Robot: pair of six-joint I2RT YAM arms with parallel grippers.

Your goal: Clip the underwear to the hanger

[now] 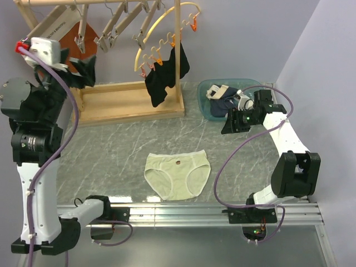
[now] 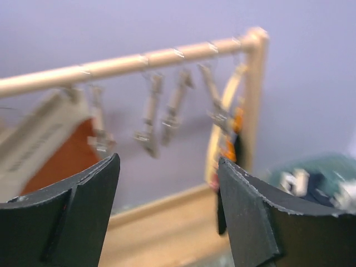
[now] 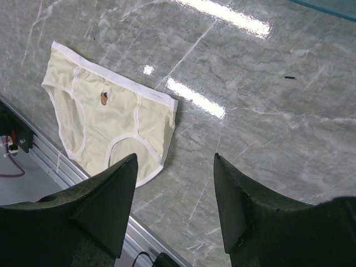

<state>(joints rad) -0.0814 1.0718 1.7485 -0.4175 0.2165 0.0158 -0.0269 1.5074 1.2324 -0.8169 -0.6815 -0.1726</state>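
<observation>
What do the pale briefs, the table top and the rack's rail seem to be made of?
The pale briefs: soft knit fabric, probably cotton; limp, with stitched hems.
The table top: glossy marble-look surface; grey veins, bright reflections.
The rail: seemingly light wood, matt; the view is blurred.

In the left wrist view the light-wood bar hangers [image 2: 149, 111] with metal clips are blurred, so it cannot be told whether the clips are open. The rust-orange briefs [image 2: 69, 156] are partly covered there by a black finger [image 2: 72, 217] of the left gripper [image 2: 168, 161]. In the top view the blue-green plastic basin [image 1: 204, 105] is partly hidden by the right arm [image 1: 278, 125].
</observation>
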